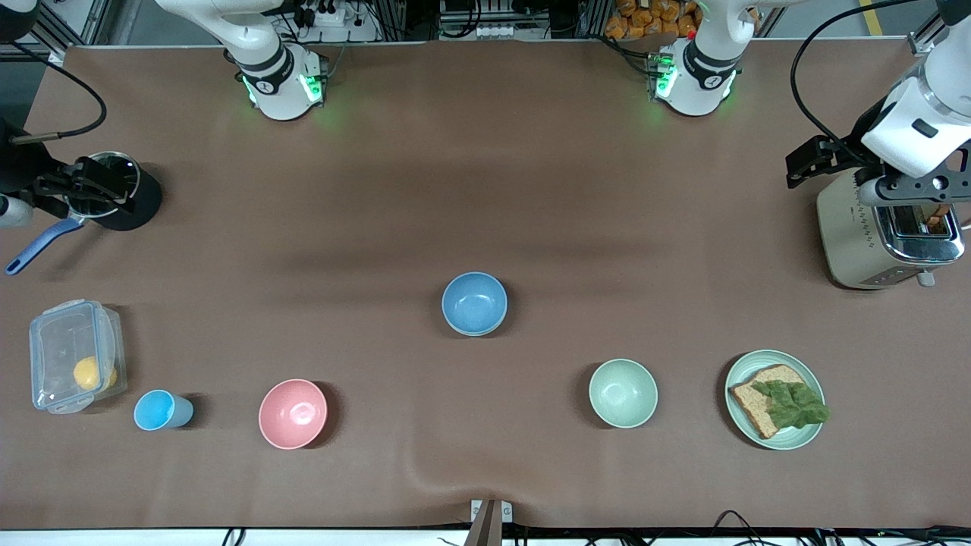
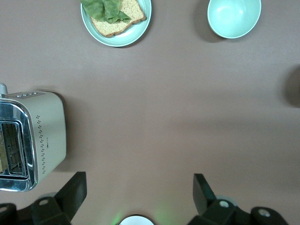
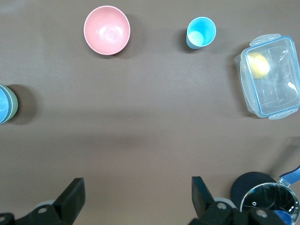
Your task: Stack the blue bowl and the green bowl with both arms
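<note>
The blue bowl (image 1: 474, 302) sits in the middle of the table (image 1: 485, 189), nested inside the green bowl (image 3: 14, 104), whose sage rim shows just under the blue one in the right wrist view. The stack stands well apart from both sets of fingers.

The left arm's fingers (image 2: 140, 197) hang wide apart and hold nothing, up in the air over the toaster (image 1: 887, 235) at the left arm's end of the table. From those fingers, a pale mint bowl (image 1: 623, 393) and a plate (image 1: 806, 438) carrying bread (image 1: 762, 406) with a lettuce leaf (image 1: 793, 402) lie well apart on the table, nearer the front camera than the toaster.

The right arm's fingers (image 3: 139, 197) are likewise spread wide and empty, over a black pot (image 1: 121, 189) with a blue-handled tool (image 1: 34, 249) at the right arm's end. Well apart from those fingers, nearer the front camera than the pot, stand a pink bowl (image 1: 293, 413), a small light-blue cup (image 1: 161, 410) and a clear lidded box (image 1: 72, 355) with something yellow inside.
</note>
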{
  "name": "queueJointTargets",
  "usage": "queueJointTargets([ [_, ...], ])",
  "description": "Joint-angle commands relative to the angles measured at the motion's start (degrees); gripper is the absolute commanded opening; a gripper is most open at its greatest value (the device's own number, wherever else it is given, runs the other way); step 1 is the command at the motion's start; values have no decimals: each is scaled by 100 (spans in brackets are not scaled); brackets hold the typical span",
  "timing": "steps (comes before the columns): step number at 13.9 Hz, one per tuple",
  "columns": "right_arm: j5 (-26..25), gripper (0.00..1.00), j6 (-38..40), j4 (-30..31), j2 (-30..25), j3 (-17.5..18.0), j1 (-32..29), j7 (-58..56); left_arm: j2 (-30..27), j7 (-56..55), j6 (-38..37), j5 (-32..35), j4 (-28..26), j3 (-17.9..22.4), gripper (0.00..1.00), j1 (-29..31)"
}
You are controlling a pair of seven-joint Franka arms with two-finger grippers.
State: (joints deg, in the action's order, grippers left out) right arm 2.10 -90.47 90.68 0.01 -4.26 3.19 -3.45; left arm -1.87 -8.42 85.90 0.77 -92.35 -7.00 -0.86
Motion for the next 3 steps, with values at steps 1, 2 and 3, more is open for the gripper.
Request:
queueJointTargets([
  [1, -105, 100, 30, 55, -71, 154, -160, -77, -94, 130, -47, -51, 15, -12, 100, 50],
  [2, -113, 100, 30, 47, -71, 163, -152, -77, -86, 130, -47, -60, 33, -20, 100, 50],
  [3, -113, 100, 30, 47, -71, 163, -152, -77, -86, 104, -47, -60, 33, -21, 100, 50],
])
